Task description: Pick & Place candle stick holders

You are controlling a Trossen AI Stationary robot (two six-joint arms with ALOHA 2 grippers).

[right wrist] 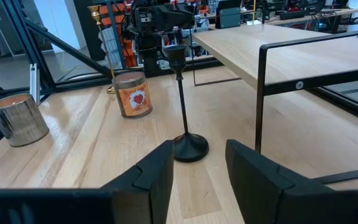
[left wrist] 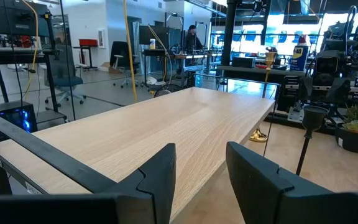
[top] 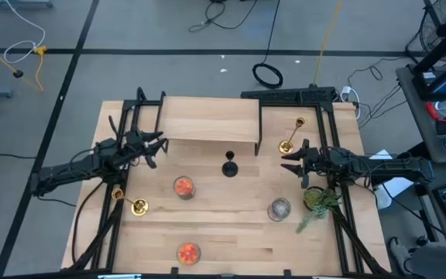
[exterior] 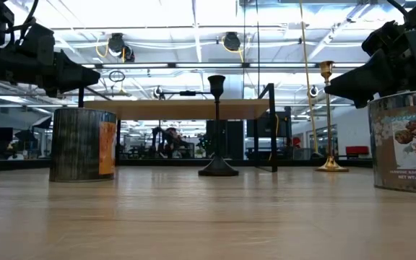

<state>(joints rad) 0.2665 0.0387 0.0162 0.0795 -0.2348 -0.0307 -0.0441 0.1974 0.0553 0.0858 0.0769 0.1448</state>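
- the black candle stick holder [top: 229, 166] stands up in the middle of the table [top: 231, 232], just in front of the raised wooden shelf [top: 207, 120].
- one gold candle stick holder [top: 289, 141] stands near the right end of the shelf. the other gold holder [top: 134, 204] is on the left side.
- the right gripper [top: 291, 161] hangs in the air, its claw let go and holding nothing. it faces the black holder.
- the left gripper [top: 158, 147] waits by the shelf, also let go and empty.
- i think the next job is to grab the black holder. go in straight and slow, close on the thin stem, and do not bump it, or it may fall over.
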